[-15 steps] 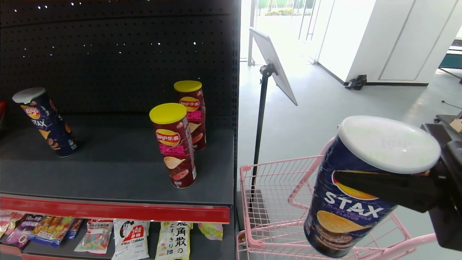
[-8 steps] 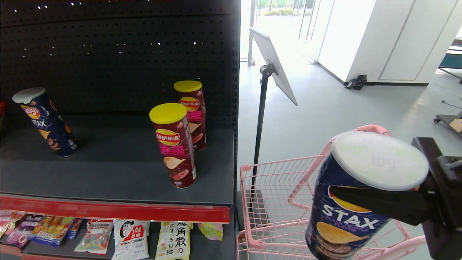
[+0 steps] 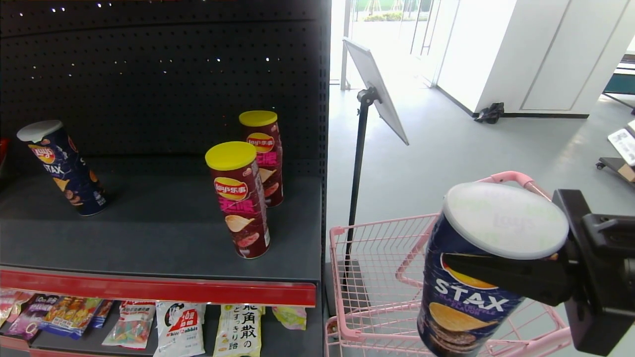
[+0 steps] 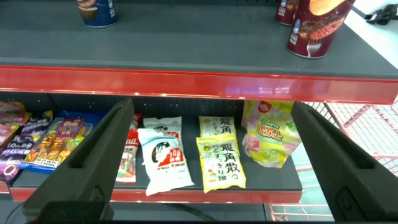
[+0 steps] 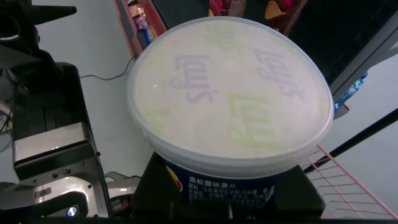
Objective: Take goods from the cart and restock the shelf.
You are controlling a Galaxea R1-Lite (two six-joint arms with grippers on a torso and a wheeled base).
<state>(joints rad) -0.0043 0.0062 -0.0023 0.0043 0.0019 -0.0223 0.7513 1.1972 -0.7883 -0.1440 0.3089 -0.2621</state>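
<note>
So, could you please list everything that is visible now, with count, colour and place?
held can: 1, dark blue, white lid, above the cart.
shelf can: 1, dark blue, white lid, upper shelf, left.
red cans: 2, dark red, yellow lids, upper shelf, right.
snack bags: several, mixed colours, lower shelf.
cart: 1, pink, right of the lower shelf.
sign stand: 1, white board, black pole, behind cart.
left gripper: 1, black, open, before the lower shelf.
right gripper: 1, black, shut on the held can.

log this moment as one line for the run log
right gripper: shut on blue can, at pink cart | left gripper: open, empty, facing shelf | status: can not yet shelved
</note>
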